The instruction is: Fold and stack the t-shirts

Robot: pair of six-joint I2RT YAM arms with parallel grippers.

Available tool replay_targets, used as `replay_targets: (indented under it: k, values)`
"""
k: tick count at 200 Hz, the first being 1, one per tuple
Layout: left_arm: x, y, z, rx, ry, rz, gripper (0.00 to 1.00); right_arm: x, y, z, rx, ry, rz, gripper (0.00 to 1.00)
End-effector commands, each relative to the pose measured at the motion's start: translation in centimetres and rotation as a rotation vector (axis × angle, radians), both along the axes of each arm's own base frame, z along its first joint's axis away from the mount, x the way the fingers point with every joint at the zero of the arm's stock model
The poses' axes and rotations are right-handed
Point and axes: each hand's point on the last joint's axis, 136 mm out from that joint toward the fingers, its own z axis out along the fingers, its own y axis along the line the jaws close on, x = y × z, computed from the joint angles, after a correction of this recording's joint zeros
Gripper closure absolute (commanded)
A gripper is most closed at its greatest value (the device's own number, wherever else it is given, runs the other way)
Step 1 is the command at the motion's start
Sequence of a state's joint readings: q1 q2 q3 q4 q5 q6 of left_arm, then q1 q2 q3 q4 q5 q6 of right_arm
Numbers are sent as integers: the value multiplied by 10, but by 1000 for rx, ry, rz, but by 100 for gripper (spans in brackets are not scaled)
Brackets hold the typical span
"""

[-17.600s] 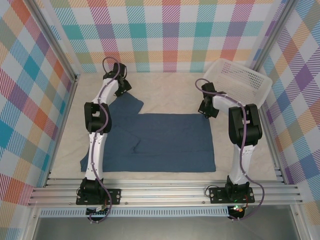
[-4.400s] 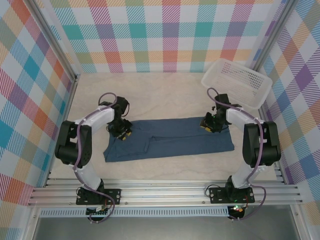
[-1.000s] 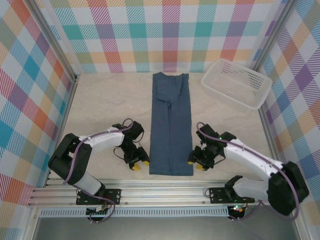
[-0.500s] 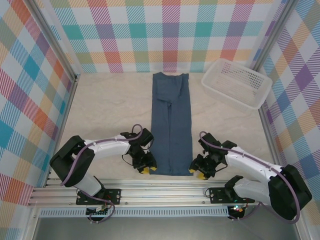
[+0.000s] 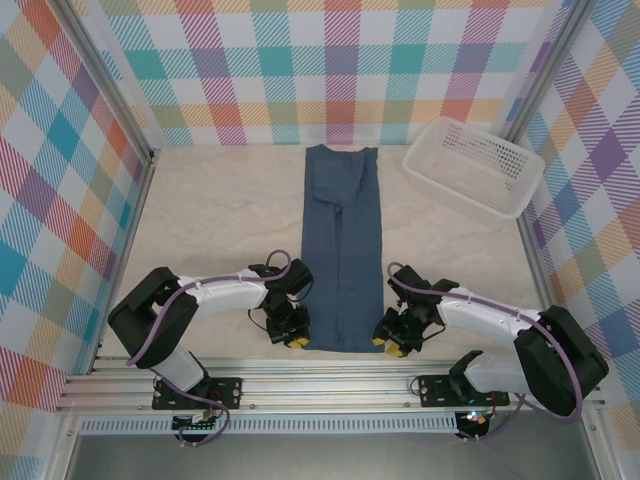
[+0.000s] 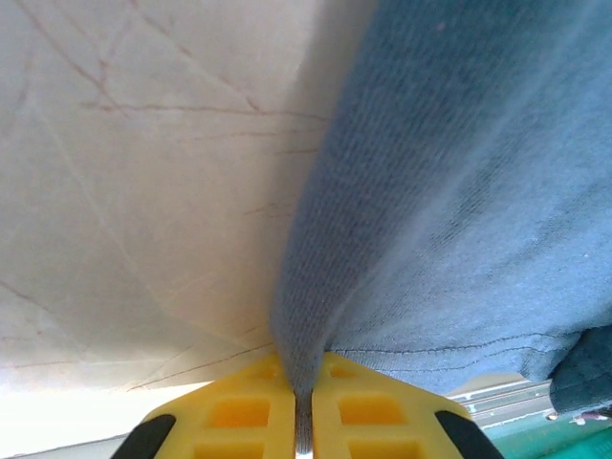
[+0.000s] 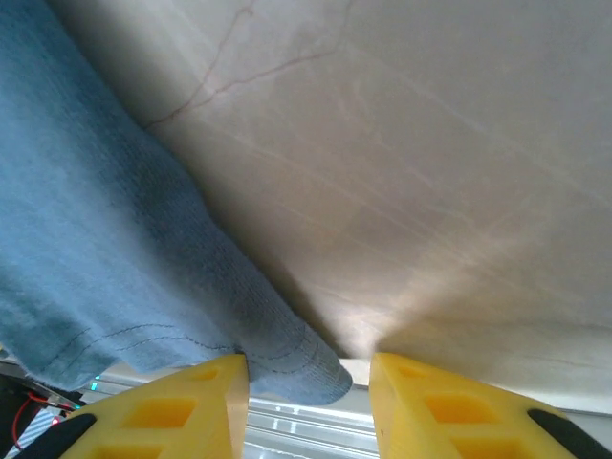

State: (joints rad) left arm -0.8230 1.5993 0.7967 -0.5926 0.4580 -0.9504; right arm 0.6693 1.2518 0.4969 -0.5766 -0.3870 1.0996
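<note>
A dark denim-blue t-shirt [image 5: 341,245], folded into a long narrow strip, runs from the back wall to the near table edge. My left gripper [image 5: 297,341] is at its near left corner, shut on the shirt's edge [image 6: 304,378], which is pinched between the yellow fingers [image 6: 239,411]. My right gripper [image 5: 384,345] sits at the near right corner, open. The shirt's hem corner [image 7: 306,368] lies between its yellow fingers [image 7: 191,406], against the left one, with a gap to the right finger.
A white mesh basket [image 5: 474,167] stands at the back right, tilted against the wall. The cream table cloth [image 5: 220,215] lies bare on both sides of the shirt. The metal frame rail [image 5: 330,385] runs just in front of the grippers.
Both grippers moved inward to the shirt's near corners. The left one closed on the left edge. The shirt strip itself has not shifted.
</note>
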Motion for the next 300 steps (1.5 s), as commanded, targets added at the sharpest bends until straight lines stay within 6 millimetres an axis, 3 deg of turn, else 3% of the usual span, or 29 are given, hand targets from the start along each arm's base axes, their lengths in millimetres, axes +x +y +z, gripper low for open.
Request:
replay_targets:
  k: [1,44,78,106,170,187,213,234,300]
  values:
    - [3,-14,-12,-17,-38,-32,93,0,6,-1,-1,6,-3,65]
    - [4,-14,-8,-17,-45,-34,98,14,9,-3,-22,-42,17,78]
    - [3,-11,-5,-11,-50,-48,100,31,19,10,2,-122,57,92]
    - [1,-7,-1,-13,-66,-48,100,31,17,20,2,-160,79,100]
    - [-29,-2,16,-85,-49,-111,100,-22,18,30,46,-38,206,100]
    - [-27,-4,27,-109,-80,-104,100,-24,16,40,53,-52,198,100]
    - [-6,-7,43,-101,-158,-62,100,-12,14,50,46,-89,159,100]
    - [24,-9,54,-95,-227,16,100,7,17,54,45,-115,111,100]
    - [137,-5,83,-133,-325,216,100,111,22,83,54,-237,0,100]
